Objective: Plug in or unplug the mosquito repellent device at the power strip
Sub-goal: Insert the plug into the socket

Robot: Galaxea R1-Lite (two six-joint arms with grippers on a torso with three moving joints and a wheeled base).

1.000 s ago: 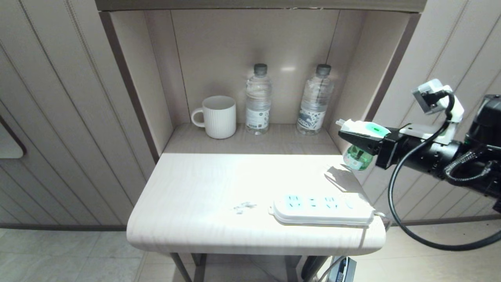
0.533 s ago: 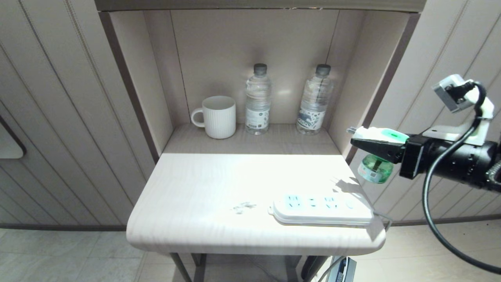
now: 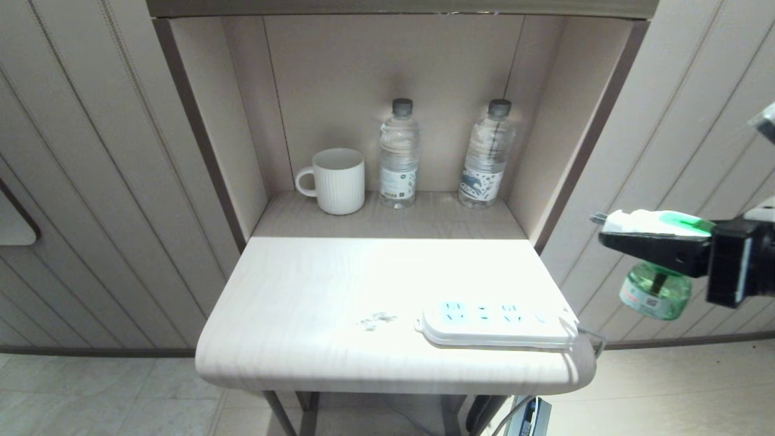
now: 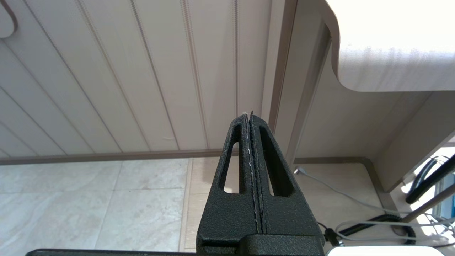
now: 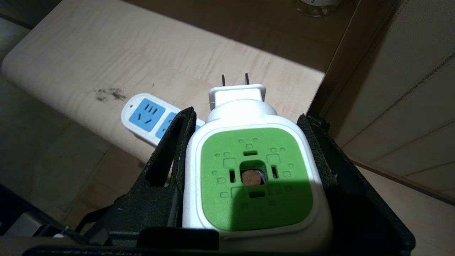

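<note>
The right hand (image 3: 611, 237) is out past the right side of the tabletop (image 3: 315, 290), up in the air, and it is holding the mosquito repellent device (image 3: 657, 223) by its two sides. The white and green top of the device faces up, its two metal prongs (image 5: 234, 79) stick out away from the hand, and the little green bottle (image 3: 656, 290) hangs under it. The power strip (image 3: 497, 324) lies flat near the front right corner of the tabletop, with nothing plugged into it. At the back of the shelf stand a white mug (image 3: 336, 180) and two water bottles (image 3: 399, 154) (both upright). The left hand (image 4: 251, 117) is low beside the tabletop, closed tight on nothing.
</note>
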